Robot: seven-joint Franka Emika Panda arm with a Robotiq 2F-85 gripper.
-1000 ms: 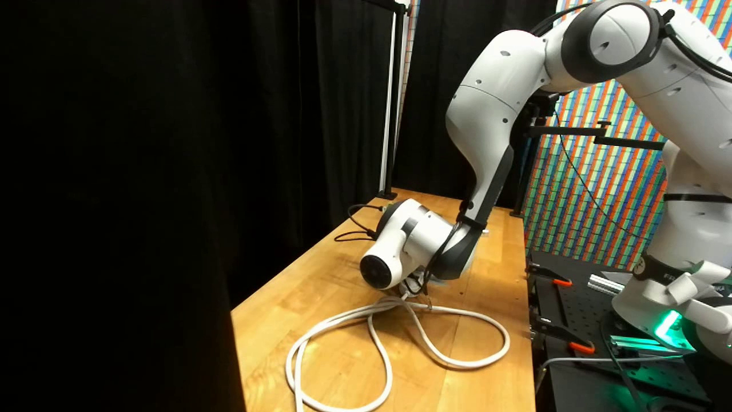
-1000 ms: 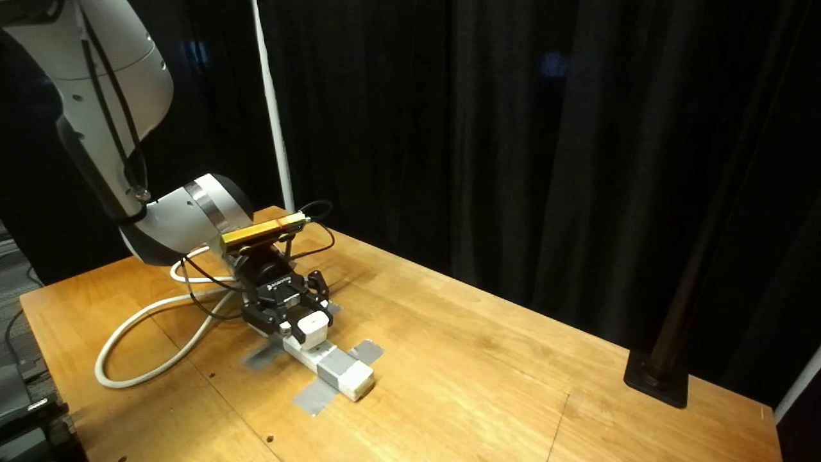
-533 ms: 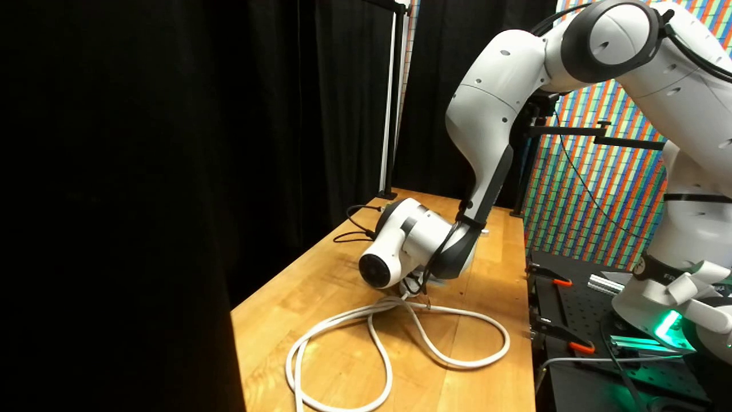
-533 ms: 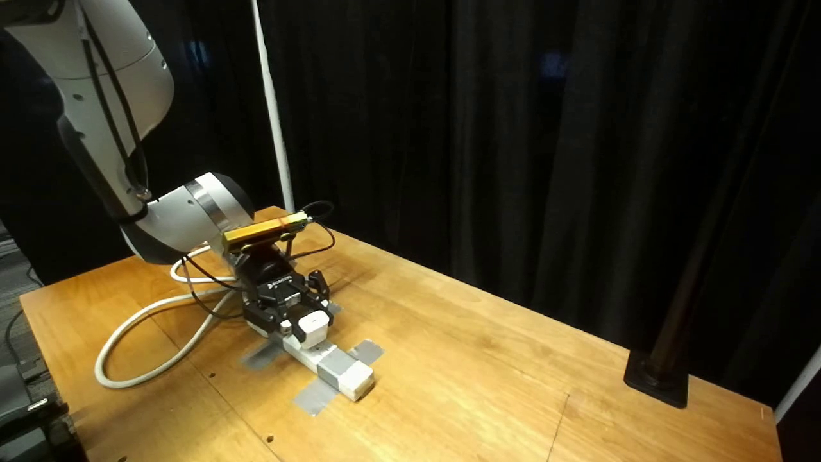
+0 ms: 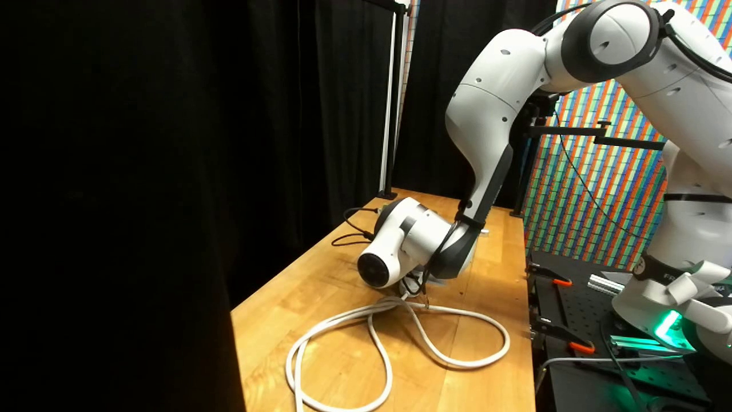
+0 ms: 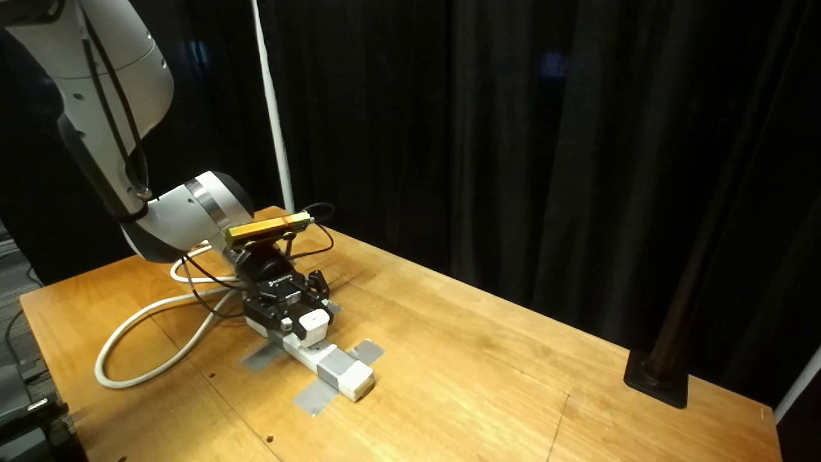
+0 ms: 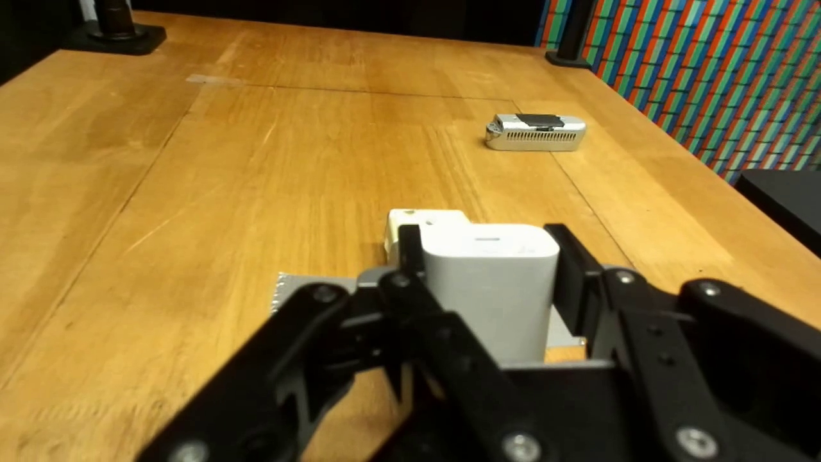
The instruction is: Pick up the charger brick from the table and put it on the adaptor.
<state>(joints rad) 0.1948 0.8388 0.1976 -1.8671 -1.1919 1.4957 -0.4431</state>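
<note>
The charger brick (image 6: 313, 328) is a small white block held upright between the fingers of my gripper (image 6: 313, 323). In the wrist view the gripper (image 7: 489, 253) has a finger against each side of the brick (image 7: 490, 301). The adaptor (image 6: 356, 380) is a white strip lying on the table under the brick. The brick's lower end is at or just above the strip's top face; I cannot tell whether they touch. The adaptor's far end (image 7: 442, 217) shows behind the brick in the wrist view. In an exterior view the wrist (image 5: 394, 246) hides the gripper and brick.
Grey tape (image 6: 317, 396) holds the strip to the table (image 6: 487, 391). A thick white cable (image 5: 477, 364) loops over the table. A small silver device (image 7: 535, 133) lies farther along the table. A black post base (image 6: 657, 378) stands near the table edge. Clamps (image 5: 557, 277) grip another edge.
The wrist and its camera have shifted and tilted very slightly. The brick stays between the fingers over the strip, almost unmoved. The adaptor has not moved.
</note>
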